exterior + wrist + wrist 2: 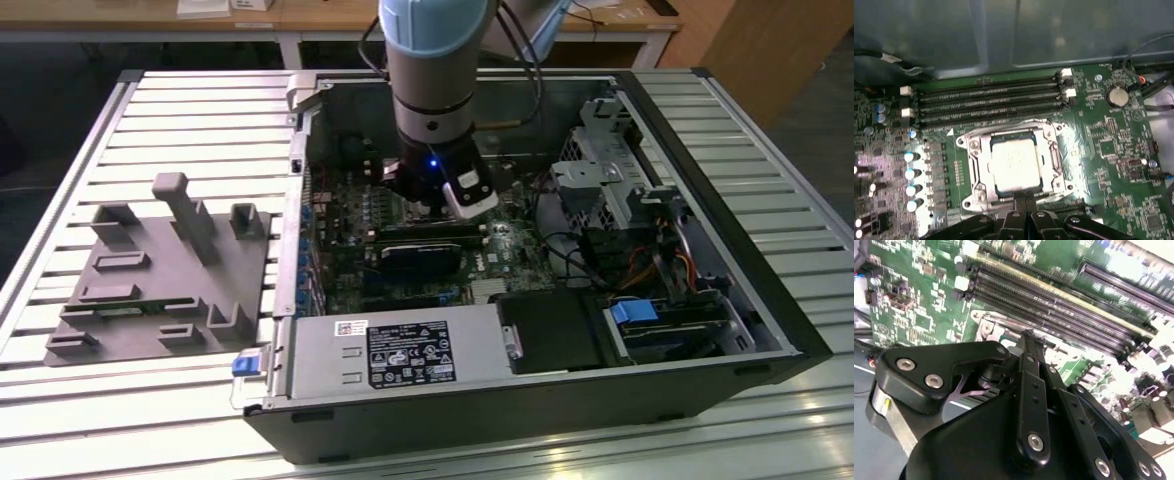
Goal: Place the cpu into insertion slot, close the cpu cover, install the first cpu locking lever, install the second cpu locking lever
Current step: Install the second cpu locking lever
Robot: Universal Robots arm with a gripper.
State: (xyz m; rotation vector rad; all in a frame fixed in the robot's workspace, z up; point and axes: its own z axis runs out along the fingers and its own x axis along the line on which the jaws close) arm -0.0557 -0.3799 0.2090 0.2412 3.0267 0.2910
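one gripper [1024, 212] lowered into open computer case [747, 330], fingers [1030, 365] pressed together and empty, tip down at near edge of insertion slot [976, 172]. seated in slot: cpu [1015, 161], silver top showing through window of cpu cover [1051, 150], cover lying flat over socket. beyond socket, four long black memory slots [989, 102] on green motherboard [1114, 150]. at exterior view's left, grey fixture tray [147, 280] on slatted table [80, 160].

The arm reaches straight down from above, wrist vertical, a small blue light glowing on it. Its gripper [1024, 201] has both black fingers [1026, 347] pressed together.
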